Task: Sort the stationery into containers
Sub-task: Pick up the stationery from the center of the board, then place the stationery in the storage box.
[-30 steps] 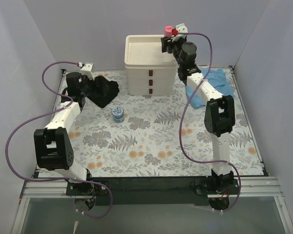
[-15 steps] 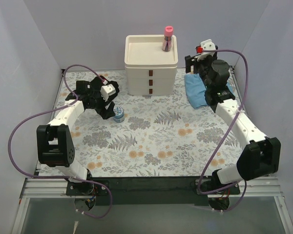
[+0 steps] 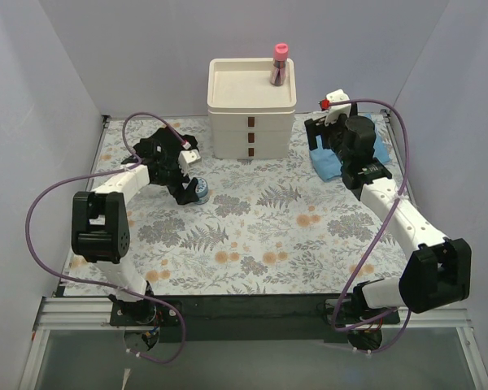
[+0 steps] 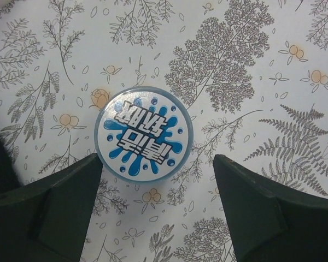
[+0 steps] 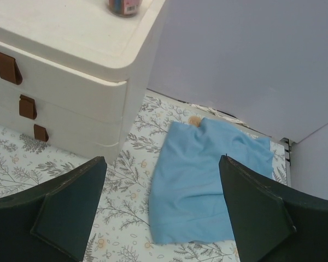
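The left gripper (image 4: 157, 164) hangs spread-jawed and empty over the small blue round plastic tub (image 4: 144, 134). The tub sits lid-up on the floral table mat (image 4: 273, 65), nearer one finger than the other. Closing from there could shove it sideways or squeeze its curved wall out. Round, it has no long axis across the mat. Farther off, the right gripper (image 5: 163, 164) is open and empty above the blue cloth (image 5: 202, 180). Farthest, the pink-capped clear tube (image 3: 279, 65) stands upright, cap up, on the cream-white plastic three-drawer organiser (image 3: 248, 134).

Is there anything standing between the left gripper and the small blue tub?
Nothing visible does. The left gripper hangs right above the blue tub, jaws open on either side of it.
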Controlling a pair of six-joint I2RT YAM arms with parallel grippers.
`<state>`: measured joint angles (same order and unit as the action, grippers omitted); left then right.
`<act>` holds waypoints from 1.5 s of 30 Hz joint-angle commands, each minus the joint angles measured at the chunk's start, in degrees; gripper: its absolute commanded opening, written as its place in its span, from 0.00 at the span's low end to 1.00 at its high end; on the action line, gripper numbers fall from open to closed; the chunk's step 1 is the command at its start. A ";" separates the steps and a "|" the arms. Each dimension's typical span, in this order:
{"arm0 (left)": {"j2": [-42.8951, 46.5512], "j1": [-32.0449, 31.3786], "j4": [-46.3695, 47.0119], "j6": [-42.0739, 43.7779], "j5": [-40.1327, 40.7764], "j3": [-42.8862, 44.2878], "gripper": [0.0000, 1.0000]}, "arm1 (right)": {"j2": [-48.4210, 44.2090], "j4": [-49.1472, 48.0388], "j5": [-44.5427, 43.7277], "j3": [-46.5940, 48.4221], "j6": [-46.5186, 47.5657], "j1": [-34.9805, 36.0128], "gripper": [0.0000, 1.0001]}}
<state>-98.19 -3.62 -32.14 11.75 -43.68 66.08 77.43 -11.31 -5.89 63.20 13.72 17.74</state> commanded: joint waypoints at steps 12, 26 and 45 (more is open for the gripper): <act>-3.85 -0.95 6.99 -3.66 -2.55 1.24 0.83 | -2.72 -0.73 -1.76 -0.88 -0.79 -0.51 0.94; -5.08 -1.83 9.30 -6.92 -3.69 2.12 0.48 | -2.63 -0.03 -1.05 -0.62 -1.32 -0.51 0.94; 3.81 -3.06 -0.64 -18.51 -12.48 37.76 0.00 | -4.74 1.20 0.79 -2.02 0.96 -0.86 0.94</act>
<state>-97.97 -5.43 -32.49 -1.13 -50.61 92.60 75.72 -8.99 -6.61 62.22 13.93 17.30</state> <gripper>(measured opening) 0.636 0.946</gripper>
